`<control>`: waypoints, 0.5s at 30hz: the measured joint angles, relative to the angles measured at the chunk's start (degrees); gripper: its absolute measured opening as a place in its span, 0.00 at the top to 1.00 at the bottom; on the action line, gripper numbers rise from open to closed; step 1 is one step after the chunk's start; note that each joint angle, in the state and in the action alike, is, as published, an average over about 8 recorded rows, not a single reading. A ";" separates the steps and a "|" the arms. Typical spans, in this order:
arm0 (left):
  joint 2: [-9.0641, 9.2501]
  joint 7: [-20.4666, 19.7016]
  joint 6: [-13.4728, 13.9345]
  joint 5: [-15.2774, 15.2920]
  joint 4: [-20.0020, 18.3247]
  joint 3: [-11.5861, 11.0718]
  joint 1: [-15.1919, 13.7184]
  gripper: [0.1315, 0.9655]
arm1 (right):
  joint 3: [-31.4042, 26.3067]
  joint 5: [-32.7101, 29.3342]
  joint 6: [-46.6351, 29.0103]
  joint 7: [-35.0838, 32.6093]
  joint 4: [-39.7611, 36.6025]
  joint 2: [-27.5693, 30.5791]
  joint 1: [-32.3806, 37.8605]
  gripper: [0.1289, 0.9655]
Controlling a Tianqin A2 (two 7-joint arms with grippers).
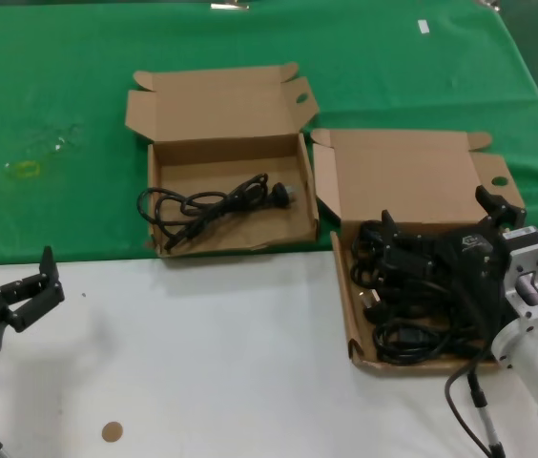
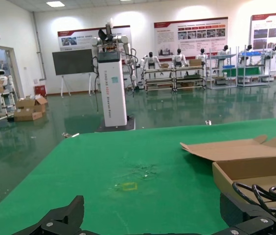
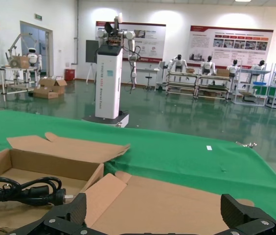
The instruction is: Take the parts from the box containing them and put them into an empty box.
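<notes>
Cords (image 1: 412,301) lie heaped in the low box (image 1: 350,320) on my right, at the bench (image 1: 202,372) edge where white top meets green cloth (image 1: 59,114). My right claw (image 1: 441,224) hangs over that heap, fingers spread wide, gripping nothing. One cord (image 1: 214,205) lies coiled in the other low box (image 1: 293,234), just left of the first, lid flaps back. My left claw (image 1: 32,286) waits, open, over the white top at my near left.
</notes>
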 joint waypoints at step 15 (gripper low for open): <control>0.00 0.00 0.00 0.00 0.00 0.00 0.00 0.00 | 0.00 0.00 0.00 0.00 0.00 0.00 0.00 0.00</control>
